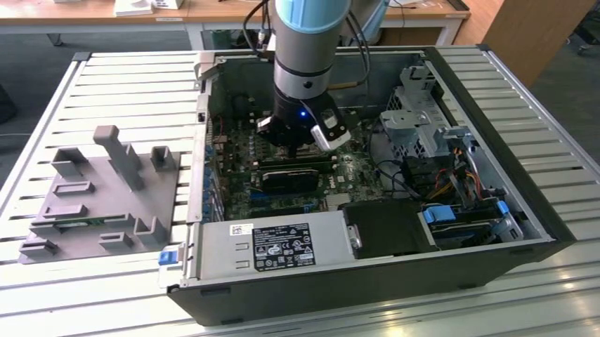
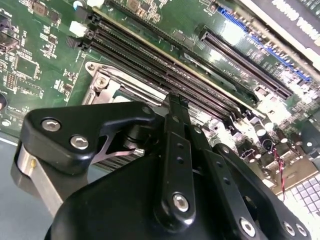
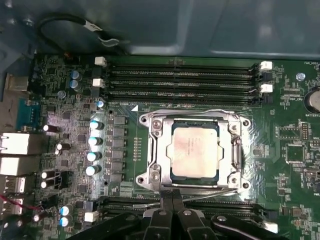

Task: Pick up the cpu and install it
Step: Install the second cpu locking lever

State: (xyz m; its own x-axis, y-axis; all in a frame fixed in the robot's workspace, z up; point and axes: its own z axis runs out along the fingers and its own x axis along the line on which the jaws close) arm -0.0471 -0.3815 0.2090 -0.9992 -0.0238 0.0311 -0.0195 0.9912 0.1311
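Note:
The cpu [image 3: 194,151], a silvery square chip with a thin border, lies flat in the socket's metal frame [image 3: 150,150] on the green motherboard in the first wrist view. My gripper [image 3: 173,197] hangs just off one edge of the socket, its two black fingers pressed together with nothing between them, apart from the chip. In the second wrist view the gripper [image 2: 172,100] points at the socket frame [image 2: 100,82] beside the memory slots. In the exterior view the gripper [image 1: 298,151] reaches down inside the open computer case [image 1: 525,203] over the motherboard.
Memory slots [image 3: 185,80] run along both sides of the socket. A row of capacitors [image 3: 94,147] stands nearby. A power supply [image 1: 272,246], drive cage [image 1: 417,112] and cables [image 1: 440,175] crowd the case. A grey fixture plate [image 1: 103,203] sits at the exterior view's left.

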